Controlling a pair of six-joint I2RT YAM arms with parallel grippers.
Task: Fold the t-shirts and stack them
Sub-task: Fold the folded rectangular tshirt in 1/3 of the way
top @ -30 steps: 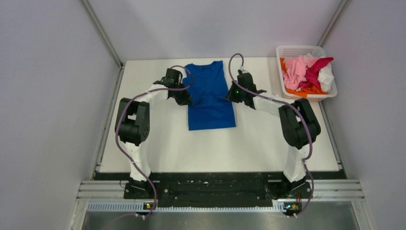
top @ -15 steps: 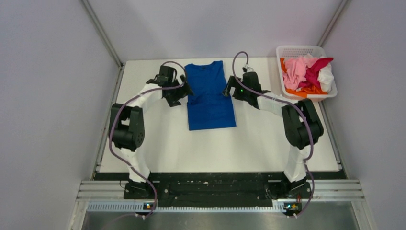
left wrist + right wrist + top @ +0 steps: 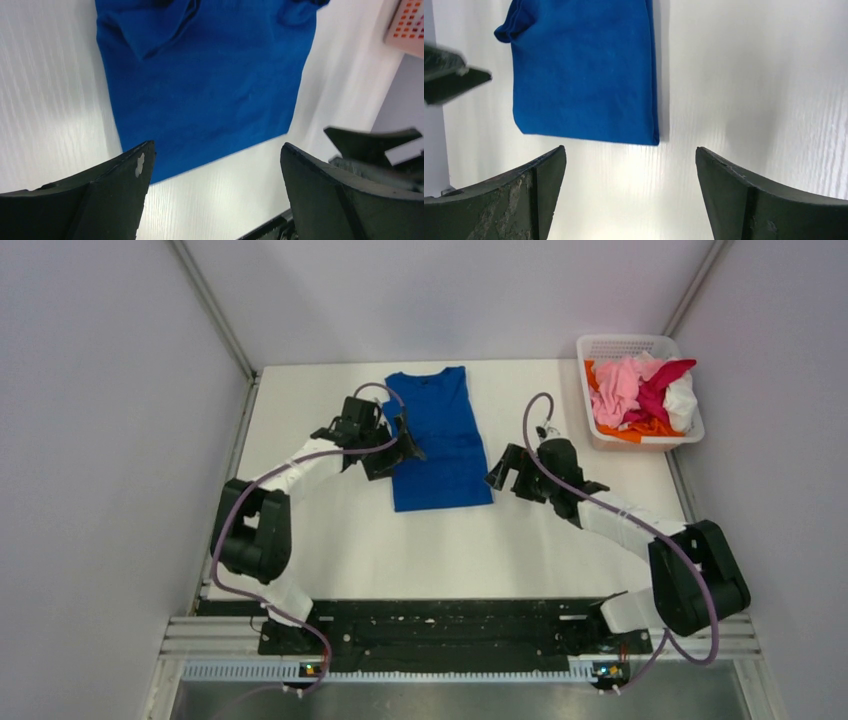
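A royal blue t-shirt (image 3: 440, 440) lies flat on the white table (image 3: 330, 540), its sides folded in to make a narrow strip with the collar at the far end. My left gripper (image 3: 405, 452) hovers open at the shirt's left edge near the hem; in the left wrist view the shirt (image 3: 205, 85) lies ahead of the empty left gripper (image 3: 217, 150). My right gripper (image 3: 500, 475) stands open just right of the hem corner, apart from the cloth. In the right wrist view the shirt (image 3: 584, 75) lies beyond the right gripper (image 3: 630, 152).
A white mesh basket (image 3: 625, 344) at the far right corner holds a heap of pink, magenta, white and orange t-shirts (image 3: 640, 390). Grey walls close in the table on three sides. The arm bases sit on a black rail (image 3: 440, 625) at the near edge.
Both grippers opened and let go of the shirt's folded sides. The right arm drew back toward the near right; the left gripper slid down along the shirt's left edge.
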